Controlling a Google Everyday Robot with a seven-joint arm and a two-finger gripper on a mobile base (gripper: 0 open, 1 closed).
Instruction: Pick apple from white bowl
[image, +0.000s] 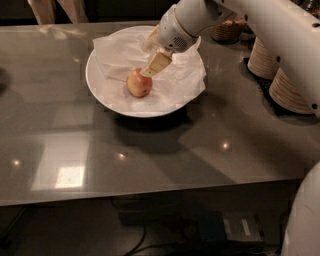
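Note:
The apple (139, 83), yellow-orange with a red blush, lies on crumpled white paper in the white bowl (107, 95) on the far side of the table. My gripper (153, 54) reaches in from the upper right and hangs over the bowl, just above and right of the apple. Its fingers stand apart and hold nothing. The tan lower finger (158, 63) has its tip almost at the apple's top right. The upper finger is partly hidden against the paper.
The bowl stands on a dark glossy table (150, 150). Stacks of tan paper bowls (285, 85) stand at the right edge and a wicker basket (227, 31) at the back right. My white arm (270, 25) crosses the upper right. A person's legs (55, 10) stand behind the table.

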